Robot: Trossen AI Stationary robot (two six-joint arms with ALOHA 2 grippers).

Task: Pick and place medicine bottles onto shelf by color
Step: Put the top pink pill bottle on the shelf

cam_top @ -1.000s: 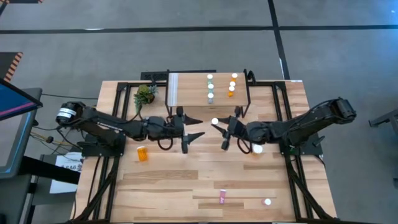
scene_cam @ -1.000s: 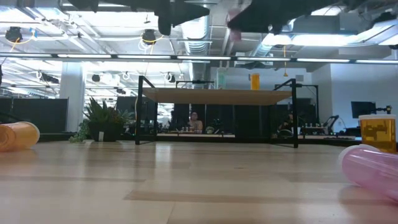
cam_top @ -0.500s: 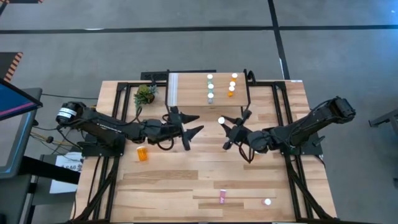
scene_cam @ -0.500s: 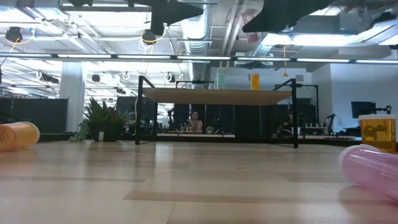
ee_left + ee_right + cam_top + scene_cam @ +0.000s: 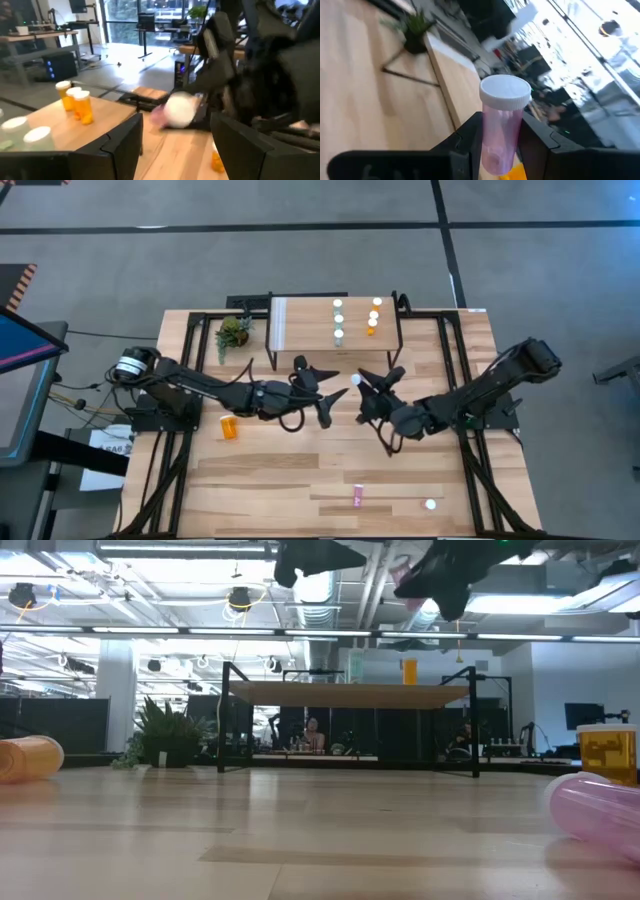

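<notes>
While the right gripper [image 5: 362, 383] is hanging above the table's middle, just near of the shelf [image 5: 300, 320], it is clamping a pink bottle [image 5: 501, 127] by its body, cap [image 5: 356, 379] sticking out. The left gripper [image 5: 322, 393] is hovering close beside it, fingers apart and empty. Trouble could be brewing: both grippers are crowding the same spot, so a bump might knock the bottle loose, or it could topple the teal [image 5: 338, 320] and orange [image 5: 373, 316] rows already standing on the shelf.
</notes>
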